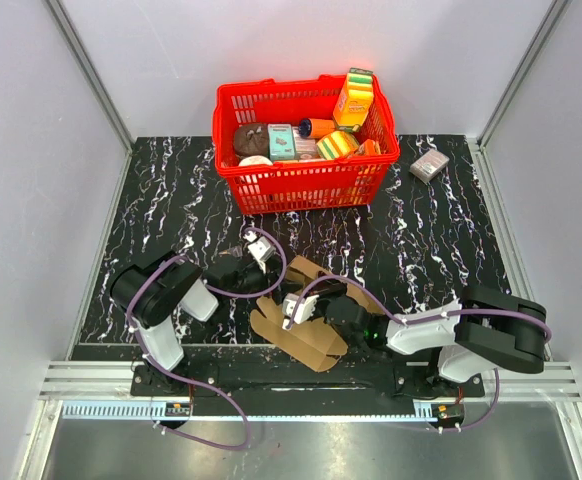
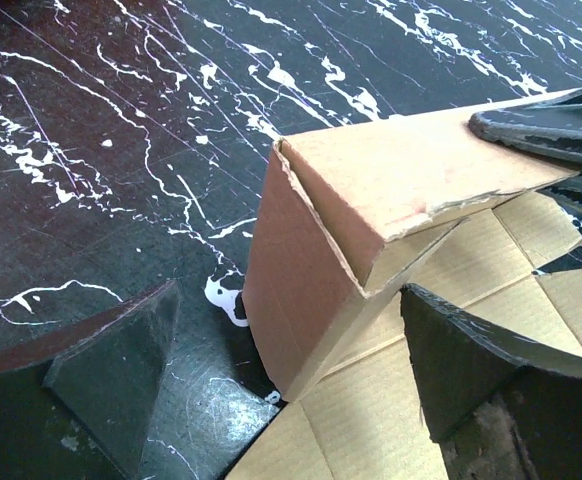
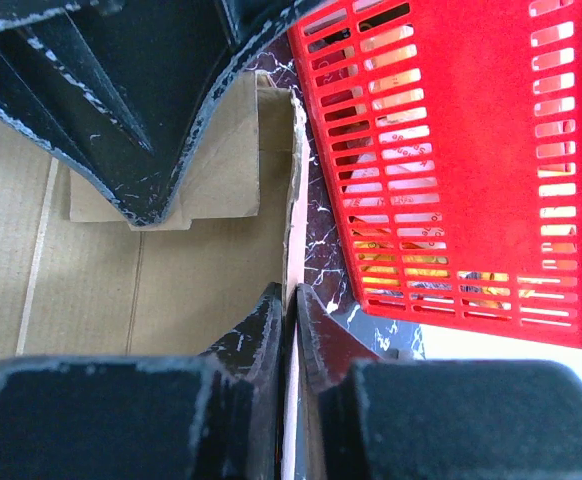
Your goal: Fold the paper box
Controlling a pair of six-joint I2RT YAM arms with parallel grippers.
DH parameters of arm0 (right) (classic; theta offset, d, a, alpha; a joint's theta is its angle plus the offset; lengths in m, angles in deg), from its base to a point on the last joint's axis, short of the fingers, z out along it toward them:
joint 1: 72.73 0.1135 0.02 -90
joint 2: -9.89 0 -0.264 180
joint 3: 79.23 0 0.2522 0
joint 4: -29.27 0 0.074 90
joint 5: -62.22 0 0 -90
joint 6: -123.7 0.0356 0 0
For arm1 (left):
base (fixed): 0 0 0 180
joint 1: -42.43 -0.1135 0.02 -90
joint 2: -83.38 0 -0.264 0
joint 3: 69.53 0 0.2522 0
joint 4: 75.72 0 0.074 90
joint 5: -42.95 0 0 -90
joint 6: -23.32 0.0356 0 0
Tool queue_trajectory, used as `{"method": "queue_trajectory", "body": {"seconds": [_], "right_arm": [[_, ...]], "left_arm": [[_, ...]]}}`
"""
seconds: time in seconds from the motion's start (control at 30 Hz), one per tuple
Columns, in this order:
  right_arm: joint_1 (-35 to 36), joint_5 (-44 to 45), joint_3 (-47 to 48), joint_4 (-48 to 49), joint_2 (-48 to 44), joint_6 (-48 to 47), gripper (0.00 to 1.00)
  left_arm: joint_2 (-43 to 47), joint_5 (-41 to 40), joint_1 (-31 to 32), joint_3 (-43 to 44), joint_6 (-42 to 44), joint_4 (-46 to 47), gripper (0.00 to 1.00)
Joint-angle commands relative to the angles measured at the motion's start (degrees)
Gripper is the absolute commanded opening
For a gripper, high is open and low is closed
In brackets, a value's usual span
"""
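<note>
The paper box [image 1: 316,335] is a brown cardboard sheet lying near the table's front edge, partly folded, with one wall raised. In the left wrist view the upright wall's corner [image 2: 311,270] stands between the wide-apart fingers [image 2: 111,380] of my left gripper [image 2: 289,300], which is open and touches nothing. My right gripper [image 3: 293,295] is shut on the thin top edge of the raised wall [image 3: 293,180] and holds it upright. From above, the left gripper [image 1: 271,272] and the right gripper [image 1: 293,290] meet over the box's far left part.
A red plastic basket [image 1: 301,180] with several colourful packages stands at the back middle, close behind the box [image 3: 471,150]. A small grey-pink box [image 1: 429,165] lies to the right of the basket. The black marbled table [image 1: 171,200] is walled on three sides.
</note>
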Motion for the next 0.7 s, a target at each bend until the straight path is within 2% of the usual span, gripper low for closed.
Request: {"method": "queue_trajectory", "body": {"seconds": [0.0,0.3,0.67], "right_arm": [[1.11,-2.66,0.19,-2.14,-1.88,3.71,0.15],[1.29,-5.03,-0.25,-5.57,-4.77,7.14,0.20],[1.37,-7.05,-0.42,-8.03,-6.88,8.81,0.23]], "left_arm": [[-1.18,-1.86,0.65,1.24,0.28,14.44,0.95],[-2.15,-2.12,0.65,1.85,0.19,15.85,0.82],[-1.80,-2.91,0.65,1.07,-0.33,16.64,0.72]]}}
